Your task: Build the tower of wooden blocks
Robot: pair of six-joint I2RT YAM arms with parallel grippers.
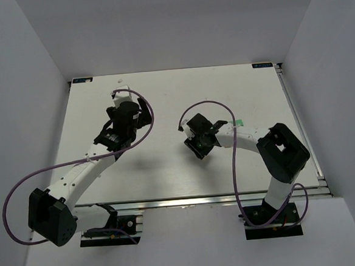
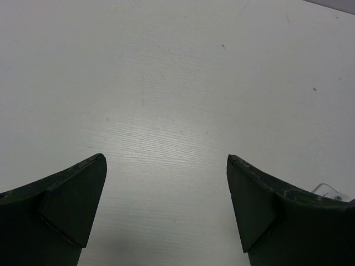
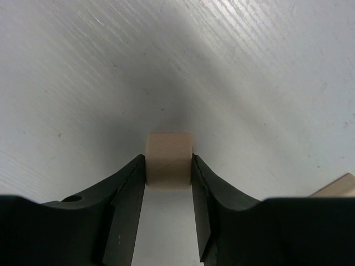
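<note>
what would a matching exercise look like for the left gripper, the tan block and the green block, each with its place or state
Things:
1. left gripper
2. tan block
3. green block

Places or states:
a. lying on the table, in no gripper
b. between the fingers of the right gripper
c. open, nothing between its fingers

Pairs: 1-c, 2-b, 3-a

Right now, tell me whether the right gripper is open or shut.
Right gripper shut on the tan block: both fingers touch its sides.
</note>
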